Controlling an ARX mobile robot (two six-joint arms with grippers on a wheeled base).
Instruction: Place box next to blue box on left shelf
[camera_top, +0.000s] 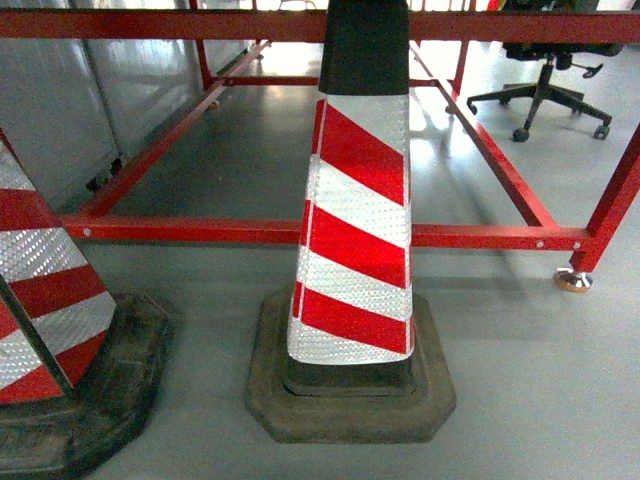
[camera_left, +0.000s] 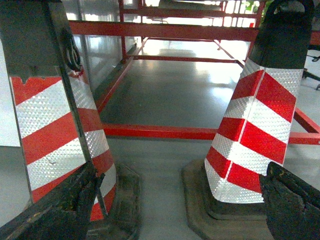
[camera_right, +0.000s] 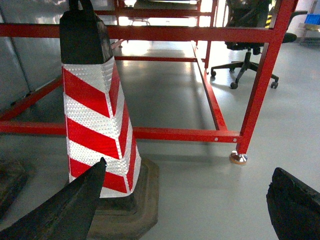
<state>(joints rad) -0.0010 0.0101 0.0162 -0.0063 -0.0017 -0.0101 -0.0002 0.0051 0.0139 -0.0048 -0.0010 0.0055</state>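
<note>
The box, the blue box and the left shelf are out of view in every frame. My left gripper (camera_left: 180, 205) is open, its two black fingers low in the left wrist view with grey floor and a striped cone between them. My right gripper (camera_right: 192, 200) is open too, nothing between its dark fingers, hanging over bare floor. Neither gripper shows in the head view.
A red-and-white striped cone (camera_top: 355, 240) on a dark rubber base stands right ahead, a second cone (camera_top: 45, 300) at the left edge. Behind them runs a low red metal frame (camera_top: 200, 230) with a footed post (camera_top: 575, 275). An office chair (camera_top: 545, 90) stands far right.
</note>
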